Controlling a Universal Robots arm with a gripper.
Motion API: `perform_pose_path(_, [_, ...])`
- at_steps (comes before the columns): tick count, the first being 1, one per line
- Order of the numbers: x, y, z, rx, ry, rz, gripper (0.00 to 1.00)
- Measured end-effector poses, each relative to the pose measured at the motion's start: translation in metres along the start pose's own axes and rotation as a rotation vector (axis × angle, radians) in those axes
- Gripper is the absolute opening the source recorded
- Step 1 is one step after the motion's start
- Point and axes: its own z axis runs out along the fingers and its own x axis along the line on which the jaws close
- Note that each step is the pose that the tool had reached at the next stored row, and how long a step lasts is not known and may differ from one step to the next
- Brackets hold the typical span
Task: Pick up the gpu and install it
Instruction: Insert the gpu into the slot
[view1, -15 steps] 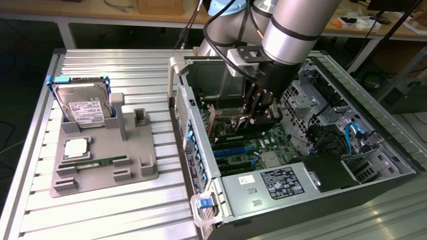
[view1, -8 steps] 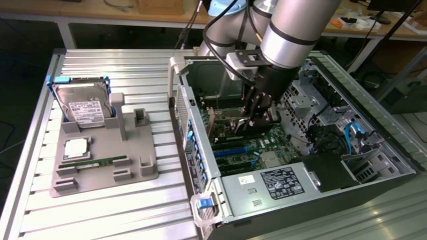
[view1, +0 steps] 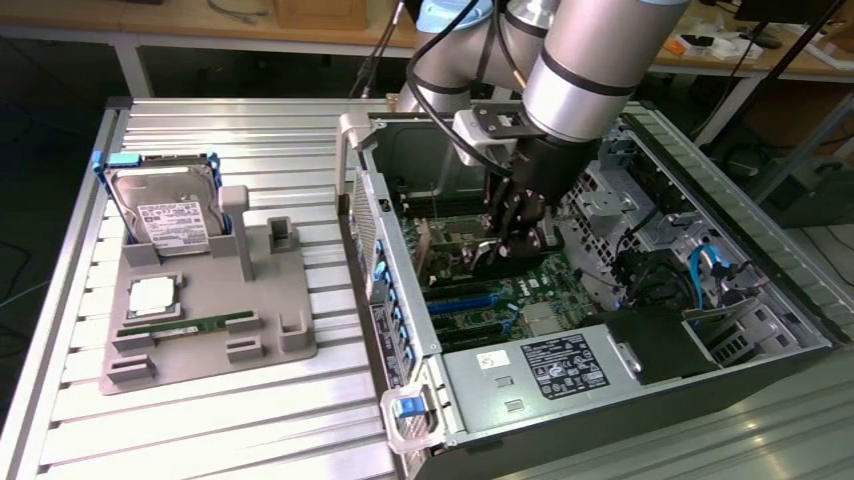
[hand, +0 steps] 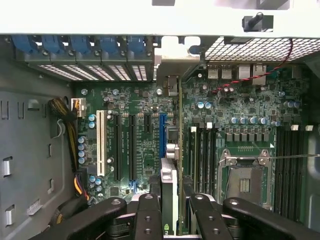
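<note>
One hard drive (view1: 167, 215) stood in the gray holder (view1: 198, 352) at the exterior view's left. At centre, inside the open computer case (view1: 774, 290), the gripper (view1: 518, 250) clamped the gpu (hand: 179, 125) edge-on over the motherboard (hand: 130, 105).

One computer case (view1: 767, 260), one gpu (hand: 180, 150), one hard drive (view1: 167, 215), one CPU (view1: 151, 295), one RAM stick (view1: 187, 326), one grey holder (view1: 274, 340)

The arm (view1: 601, 60) comes in from the exterior view's upper right, its grey forearm sloping steeply down and the black wrist (view1: 541, 170) pointing almost straight down. The gripper (view1: 514, 258) hangs vertical, its fingers (hand: 148, 215) set close together, pinching the gpu (hand: 179, 130) edge-on between them, with the black linkage bars spread to either side.
</note>
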Motion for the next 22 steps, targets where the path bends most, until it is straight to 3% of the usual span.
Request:
perform_pose_path(11, [0.0031,0.0001,0.0019,0.0,-0.0002,0.0,0.27])
perform_pose_path(12, [0.0031,0.0001,0.0019,0.0004,-0.0001,0.0,0.27])
perform_pose_path(14, [0.0031,0.0001,0.0024,0.007,-0.0001,0.0,0.27])
perform_pose_path(22, [0.0031,0.001,0.0026,0.0073,-0.0003,0.0,0.27])
